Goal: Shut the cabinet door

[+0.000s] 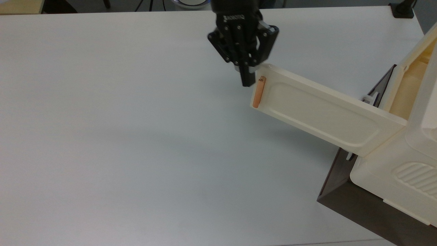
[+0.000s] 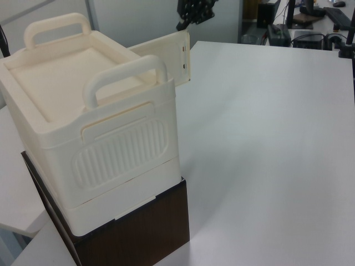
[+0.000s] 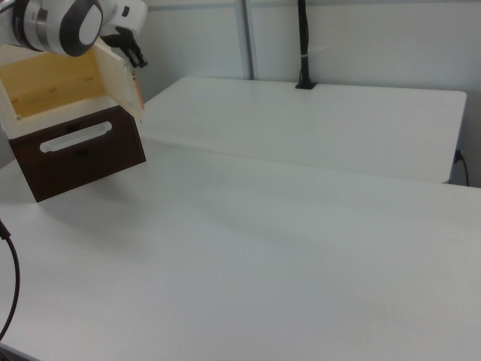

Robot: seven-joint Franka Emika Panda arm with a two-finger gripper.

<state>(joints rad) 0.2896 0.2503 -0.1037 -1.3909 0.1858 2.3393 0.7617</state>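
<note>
The cream cabinet door stands swung open from the cream cabinet at the top view's right. Its free end carries the copper-orange bar handle. My black gripper hangs with fingers pressed together and nothing between them. Its tips sit just beside the door's free end, left of the handle's upper end; I cannot tell whether they touch. In the left view the gripper hovers above the door's far edge. In the right view the door is seen at a slant, with the gripper behind it.
The cabinet rests on a dark brown base whose panel has a white loop handle. The cabinet's yellow inside is exposed. White table stretches to the top view's left. A black post stands at the table's far edge.
</note>
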